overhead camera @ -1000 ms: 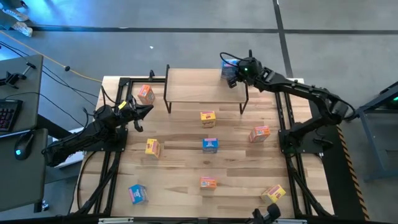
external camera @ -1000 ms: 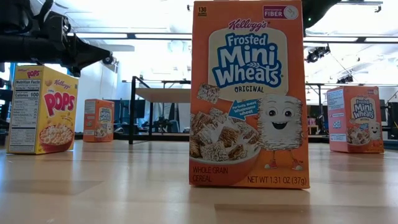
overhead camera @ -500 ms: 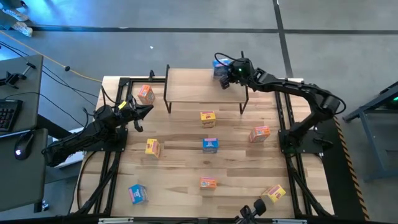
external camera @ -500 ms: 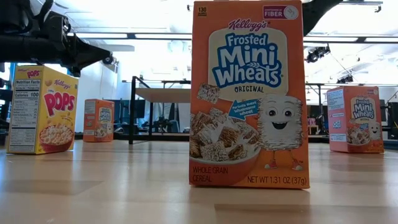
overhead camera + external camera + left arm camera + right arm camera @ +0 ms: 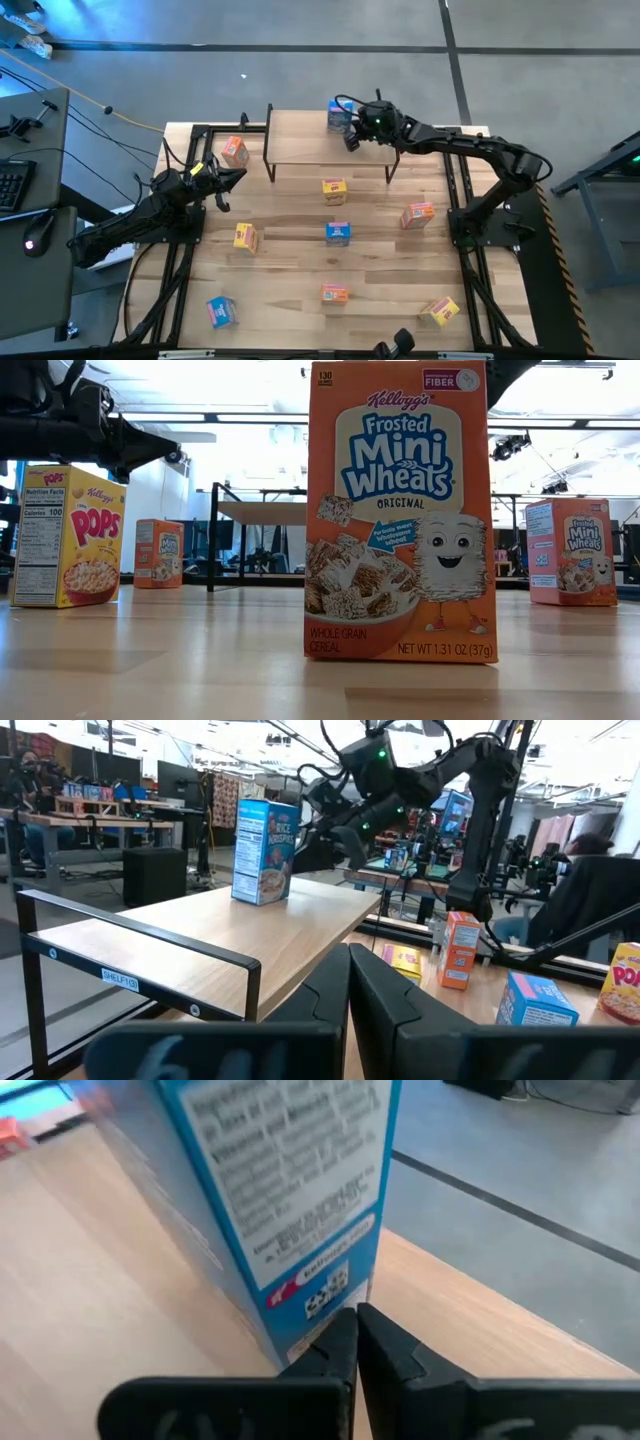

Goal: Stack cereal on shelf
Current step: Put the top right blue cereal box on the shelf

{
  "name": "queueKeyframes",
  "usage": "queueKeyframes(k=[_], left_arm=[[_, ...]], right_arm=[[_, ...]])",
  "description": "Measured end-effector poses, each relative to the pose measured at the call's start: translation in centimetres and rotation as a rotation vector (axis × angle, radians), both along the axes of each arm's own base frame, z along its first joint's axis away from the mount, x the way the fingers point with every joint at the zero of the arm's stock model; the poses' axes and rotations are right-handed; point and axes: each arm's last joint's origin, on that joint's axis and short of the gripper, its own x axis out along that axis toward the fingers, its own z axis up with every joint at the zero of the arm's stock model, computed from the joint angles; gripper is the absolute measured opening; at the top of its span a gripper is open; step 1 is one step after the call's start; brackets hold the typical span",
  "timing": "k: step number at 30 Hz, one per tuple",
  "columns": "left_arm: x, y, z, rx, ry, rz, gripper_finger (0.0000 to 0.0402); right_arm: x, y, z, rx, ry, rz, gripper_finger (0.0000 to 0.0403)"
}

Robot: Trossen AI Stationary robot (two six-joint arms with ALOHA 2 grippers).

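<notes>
A blue cereal box stands upright on its base on the light-wood shelf, near the shelf's far edge; it also shows in the left wrist view. My right gripper is shut, just to the right of the box and low against it. My left gripper is shut and empty, hovering left of the shelf. The other orange, yellow and blue boxes stand on the tabletop. My right gripper has its shut fingertips against the lower end of the blue box's printed side panel, by its bottom corner. The fingers come from the table's right, slanting down. The box stands upright with its base on the shelf top.
On the tabletop stand an orange box left of the shelf, boxes in front of the shelf, a yellow one, and more near the front edge. The shelf's left half is bare.
My right gripper has gone toward the table's left along the shelf's far edge. The blue box has slid left across the shelf top ahead of it and stays upright.
</notes>
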Motion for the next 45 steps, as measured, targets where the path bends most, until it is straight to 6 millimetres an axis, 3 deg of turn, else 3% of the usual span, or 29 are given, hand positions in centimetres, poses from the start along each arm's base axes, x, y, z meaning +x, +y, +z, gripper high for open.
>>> queueKeyframes(k=[5,11,15,18,22,32,38,45], left_arm=[[0.0,0.0,0.0,0.0,0.0,0.001,0.0003],[0.0,0.0,-0.1,-0.005,0.008,0.002,0.0003],[0.0,0.0,-0.1,-0.005,0.008,0.001,0.0003],[0.0,0.0,-0.1,-0.004,0.008,0.002,0.0003],[0.0,0.0,-0.1,-0.004,0.007,0.002,0.0003],[0.0,0.1,-0.1,-0.005,0.007,0.016,0.0003],[0.0,0.0,-0.1,-0.005,0.007,0.017,0.0003],[0.0,0.1,-0.1,-0.005,0.007,0.017,0.0003]], right_arm=[[0.4,0.2,1.1,-0.02,0.029,0.029,0.0],[0.2,0.3,3.3,-0.008,0.195,0.095,0.0],[-0.1,1.1,4.4,0.043,0.308,0.214,0.0],[0.2,2.0,4.7,0.078,0.287,0.358,0.0],[1.7,2.7,3.8,0.049,0.227,0.421,0.0],[5.7,2.6,0.2,-0.151,0.29,0.288,0.0],[6.2,2.2,-0.4,-0.17,0.279,0.218,0.0],[6.3,2.4,0.1,-0.162,0.24,0.26,0.0]])
